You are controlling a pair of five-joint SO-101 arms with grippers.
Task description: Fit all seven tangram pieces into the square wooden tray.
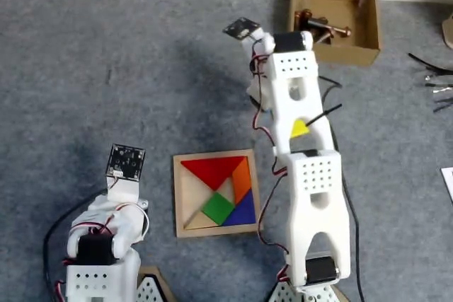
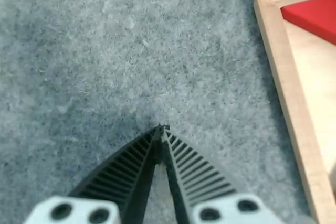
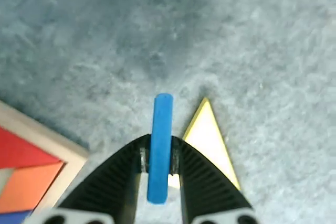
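Closest to the lens on the left wrist camera, I note the left gripper (image 2: 160,128) with its fingers pressed together and nothing between them, low over the grey carpet (image 1: 106,68), just left of the square wooden tray (image 2: 286,77). On the right wrist camera, the right gripper (image 3: 159,148) is clamped on a blue piece (image 3: 163,119) held on edge. It sits above the carpet just beside a yellow triangle (image 3: 210,140) that lies flat on the carpet. The tray's corner (image 3: 52,140) is near it on one side. From the high camera I see the tray (image 1: 177,196) between the two arms, nearer the front of the scene. It holds a red triangle (image 1: 212,169) along its far side, an orange piece (image 1: 243,178) at its right edge, a green square (image 1: 218,206) near its middle and a blue triangle (image 1: 244,211) at its near right. The left part of its floor shows bare wood. The yellow triangle (image 1: 299,129) lies outside the tray, right of and beyond its far right corner, under the right arm's span. A cardboard box (image 1: 368,26) holding copper-coloured metal parts (image 1: 318,26) sits at the far right, well apart from the tray.
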